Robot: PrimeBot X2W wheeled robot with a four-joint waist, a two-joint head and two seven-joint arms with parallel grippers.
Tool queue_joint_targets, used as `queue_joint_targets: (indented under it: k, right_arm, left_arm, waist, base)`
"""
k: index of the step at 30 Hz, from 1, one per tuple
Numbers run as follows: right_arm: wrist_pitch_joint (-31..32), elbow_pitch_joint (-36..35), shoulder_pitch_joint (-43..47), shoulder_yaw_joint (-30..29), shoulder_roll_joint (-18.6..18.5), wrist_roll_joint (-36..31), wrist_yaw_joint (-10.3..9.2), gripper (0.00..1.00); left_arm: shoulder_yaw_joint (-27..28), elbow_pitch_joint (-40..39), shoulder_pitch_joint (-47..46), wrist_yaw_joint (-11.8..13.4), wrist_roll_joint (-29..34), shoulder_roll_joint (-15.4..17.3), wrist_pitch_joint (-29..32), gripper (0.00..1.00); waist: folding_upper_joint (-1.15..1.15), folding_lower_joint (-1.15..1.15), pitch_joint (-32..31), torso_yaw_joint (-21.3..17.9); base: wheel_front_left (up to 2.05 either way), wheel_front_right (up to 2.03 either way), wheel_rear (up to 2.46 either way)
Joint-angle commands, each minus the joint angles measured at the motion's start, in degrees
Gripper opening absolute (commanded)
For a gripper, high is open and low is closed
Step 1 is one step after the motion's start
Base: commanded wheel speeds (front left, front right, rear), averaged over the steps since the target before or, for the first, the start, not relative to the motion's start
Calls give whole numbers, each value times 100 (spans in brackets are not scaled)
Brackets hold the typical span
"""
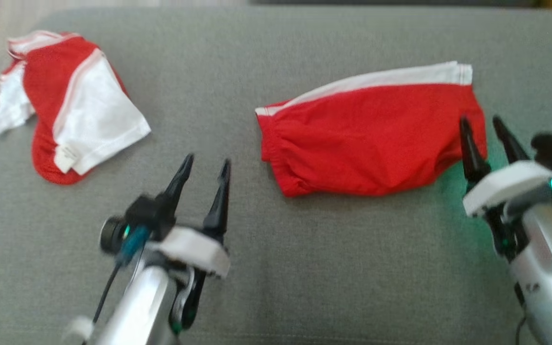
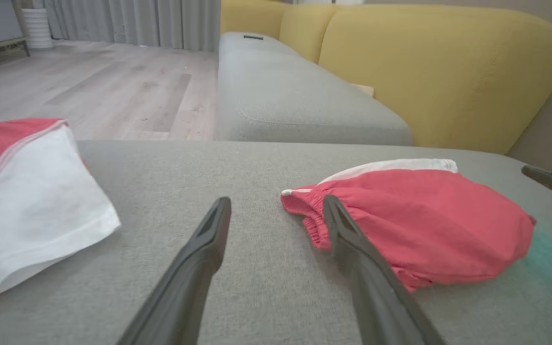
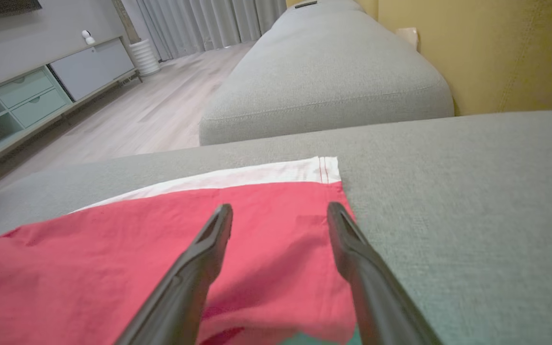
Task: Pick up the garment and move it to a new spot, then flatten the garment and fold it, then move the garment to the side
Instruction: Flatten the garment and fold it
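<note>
**Left end effector** [image 1: 208, 162]: fingers spread wide, nothing held. It hovers over the bare grey seat cushion [image 1: 276, 263], just near-left of the garment's waistband end.

**Right end effector** [image 1: 479, 120]: fingers spread wide, nothing held. It sits at the garment's right end, with one finger over the leg hem. Whether it touches the cloth cannot be told.

**Garment:** the red shorts [image 1: 371, 139] lie right of centre on the cushion. They appear folded flat, with the gathered elastic waistband at the left and a white stripe along the far edge.

**Handling (judgement):** the fabric is light, thin and limp.
- A single-point lift would probably let it sag and unfold.
- Pinch all layers at both ends, at the waistband on the left and the hem on the right.
- Lift rather than drag, because the woven cushion would likely bunch the cloth.

**Other items:** a red-and-white garment [image 1: 79, 105] lies at the far left, well apart.
</note>
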Motion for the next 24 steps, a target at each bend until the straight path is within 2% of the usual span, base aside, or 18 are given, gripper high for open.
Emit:
queue_joint_targets:
  k: [1, 6, 11, 17, 24]
  right_arm:
    - [-12, -119, -13, -2, -4, -4, 43, 100]
    - [126, 320, 147, -678, -126, -203, 43, 100]
    - [419, 910, -43, -1247, -332, -467, 43, 100]
    - [683, 1579, -360, -1694, -487, -695, 43, 100]
    - [1015, 2342, -690, -1889, -475, -955, 43, 100]
  left_arm:
    - [266, -272, -83, 51, 51, 102, -51, 100]
    - [530, -906, 733, 177, 359, 29, -52, 100]
    - [732, -1360, 1148, 281, 646, -21, -52, 100]
    - [659, -1568, 1319, 185, 796, -71, -52, 100]
    - [480, -1619, 1315, 139, 895, -94, -52, 100]
  waist:
    - [0, 0, -213, 96]
    - [0, 0, -376, 431]
    - [0, 0, -329, 870]
    - [0, 0, -174, 1285]
    - [0, 0, -32, 1486]
  base:
    - [0, 0, 0]
    - [0, 0, 0]
    - [0, 0, 0]
    - [0, 0, 0]
    - [0, 0, 0]
